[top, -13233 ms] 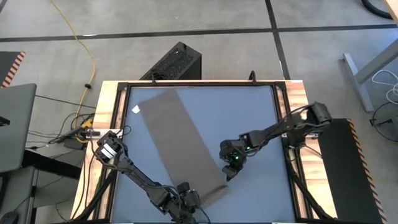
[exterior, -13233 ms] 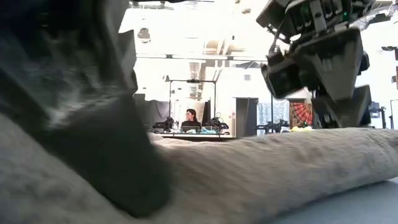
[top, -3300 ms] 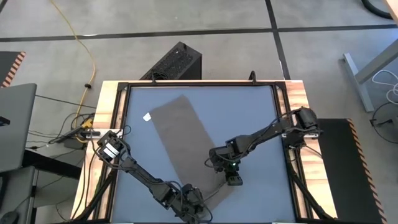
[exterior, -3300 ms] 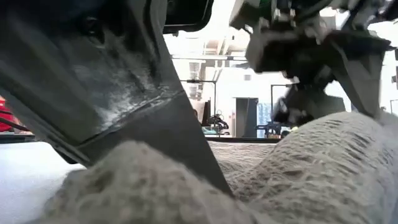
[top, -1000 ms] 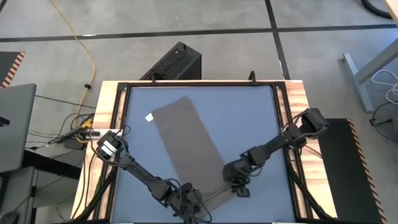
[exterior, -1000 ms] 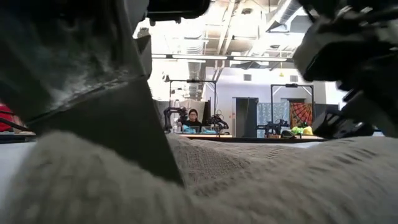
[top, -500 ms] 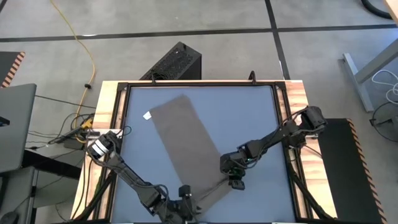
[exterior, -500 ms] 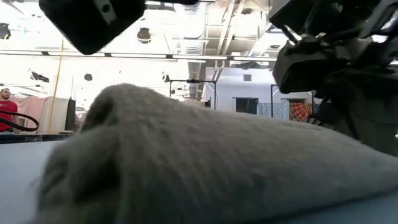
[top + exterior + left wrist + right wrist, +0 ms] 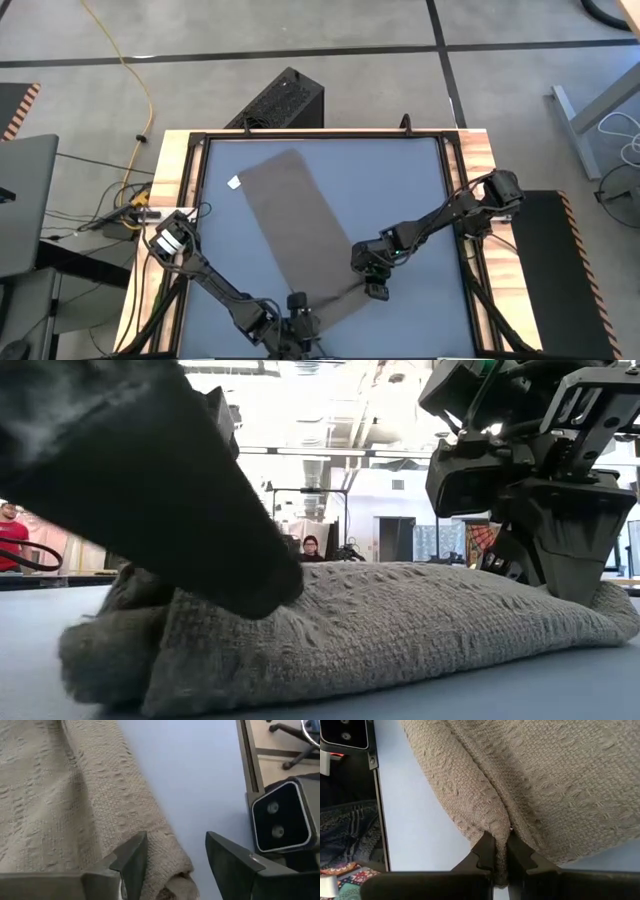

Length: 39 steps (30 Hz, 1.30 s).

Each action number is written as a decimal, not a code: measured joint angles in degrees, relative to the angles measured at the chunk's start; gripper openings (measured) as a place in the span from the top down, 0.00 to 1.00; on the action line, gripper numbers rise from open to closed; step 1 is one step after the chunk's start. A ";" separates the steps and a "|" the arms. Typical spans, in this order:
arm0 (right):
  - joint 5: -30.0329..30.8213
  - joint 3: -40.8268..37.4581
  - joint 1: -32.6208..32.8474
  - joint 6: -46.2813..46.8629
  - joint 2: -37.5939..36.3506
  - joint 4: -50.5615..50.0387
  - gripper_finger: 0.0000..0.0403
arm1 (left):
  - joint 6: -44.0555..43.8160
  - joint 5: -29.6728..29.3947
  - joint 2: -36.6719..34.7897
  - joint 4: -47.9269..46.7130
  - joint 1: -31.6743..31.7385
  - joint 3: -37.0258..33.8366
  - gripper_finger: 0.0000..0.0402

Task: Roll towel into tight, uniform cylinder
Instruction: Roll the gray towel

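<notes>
The towel point(image 9: 298, 232) lay on the blue table point(image 9: 400, 190) as a long taupe strip running diagonally from the far left area toward the near edge, mostly flat, with a small white tag point(image 9: 234, 183) at its far left corner. Only the near end was rolled; in the low view this roll point(image 9: 350, 630) appeared as a low, loose bundle with a coarse woven texture, thicker and lumpier at one end and tapering toward the other. The left gripper point(image 9: 297, 318) stood at the near end of the towel by the table's near edge, its fingers point(image 9: 131, 860) spread wide over the roll's end and gripping nothing. The right gripper point(image 9: 374, 290) sat at the towel's right edge, close to the rolled end, its fingers point(image 9: 485, 852) drawn narrow and pinching a fold of the fabric between them. A black camera unit point(image 9: 280, 820) sat on the table's rim near the roll. In the room beyond the table, a person point(image 9: 310, 548) was visible far off.
</notes>
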 joint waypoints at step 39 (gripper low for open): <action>-0.55 0.00 0.46 -0.94 0.02 2.21 0.82 | -17.32 2.82 5.43 -16.86 0.37 10.36 0.96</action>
